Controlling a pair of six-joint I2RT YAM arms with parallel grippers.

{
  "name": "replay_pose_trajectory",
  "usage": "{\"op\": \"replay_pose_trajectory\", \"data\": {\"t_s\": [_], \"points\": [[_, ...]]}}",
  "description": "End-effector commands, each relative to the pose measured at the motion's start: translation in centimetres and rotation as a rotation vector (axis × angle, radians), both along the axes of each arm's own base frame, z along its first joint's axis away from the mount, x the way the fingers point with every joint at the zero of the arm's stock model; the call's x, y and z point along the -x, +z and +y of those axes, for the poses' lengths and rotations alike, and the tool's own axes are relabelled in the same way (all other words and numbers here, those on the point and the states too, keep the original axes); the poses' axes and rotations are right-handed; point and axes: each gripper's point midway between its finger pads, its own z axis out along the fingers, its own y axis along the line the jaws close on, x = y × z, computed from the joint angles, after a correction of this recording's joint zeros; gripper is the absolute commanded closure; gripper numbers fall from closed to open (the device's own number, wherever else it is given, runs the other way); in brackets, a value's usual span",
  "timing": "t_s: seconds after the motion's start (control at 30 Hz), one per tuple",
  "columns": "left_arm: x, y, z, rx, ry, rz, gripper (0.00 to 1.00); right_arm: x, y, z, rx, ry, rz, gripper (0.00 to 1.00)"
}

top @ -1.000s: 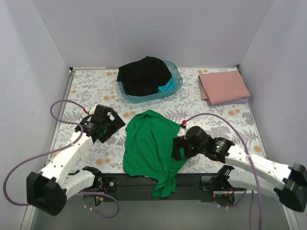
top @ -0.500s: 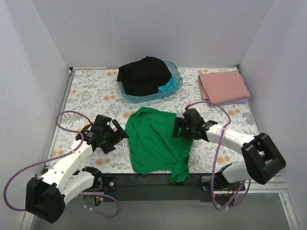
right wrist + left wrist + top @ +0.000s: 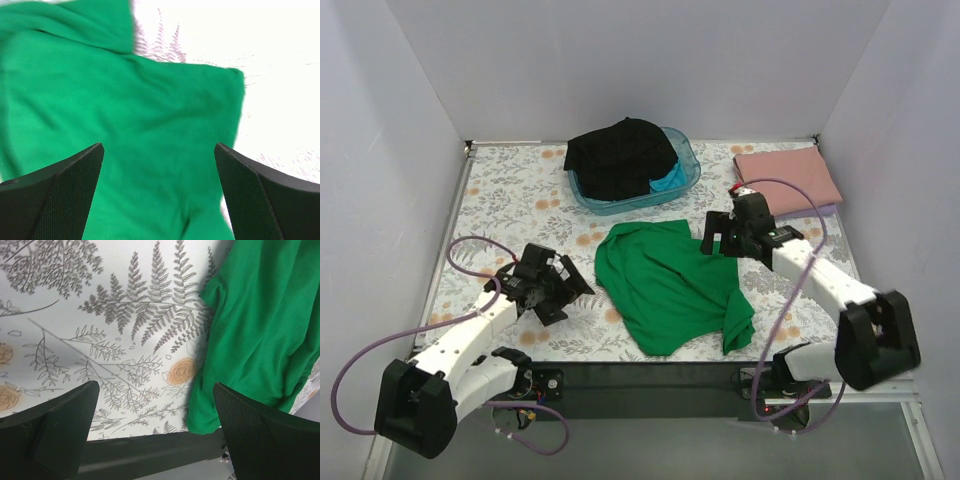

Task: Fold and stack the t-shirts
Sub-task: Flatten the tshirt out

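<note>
Risk: doubled layers may be pinched together, so the fold is skewed | green t-shirt [image 3: 670, 285] is rumpled, one corner folded over | left gripper [image 3: 570, 290] and right gripper [image 3: 712, 238] are spread wide, nothing held

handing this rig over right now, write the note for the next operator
Left gripper: jaws open, empty, low over the table cover just left of the green t-shirt.
Right gripper: jaws open, empty, at that shirt's far right edge.
Green t-shirt: crumpled, unfolded, mid-table. Black t-shirt and turquoise t-shirt heaped in the blue tub. Pink t-shirt folded far right, on a lilac t-shirt.
Left: flatten, fold, stack green, then the tub's two.
</note>
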Motion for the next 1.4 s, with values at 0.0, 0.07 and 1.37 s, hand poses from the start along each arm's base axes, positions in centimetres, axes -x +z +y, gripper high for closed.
{"op": "replay_pose_trajectory", "data": {"t_s": [0.0,0.07,1.37], "points": [[-2.8,2.2,-1.6,0.051,-0.024,-0.097,0.02,2.8,4.4,-1.9,0.003,-0.017,-0.089,0.02],[-4.1,2.1,-1.8,0.038,-0.019,-0.097,0.02,5.9,2.9,-3.0,-0.008,-0.060,-0.024,0.02],[-10.3,19.5,-4.3,0.122,-0.153,-0.764,1.00,10.3,14.6,-6.9,-0.117,-0.170,-0.371,0.99]]}}
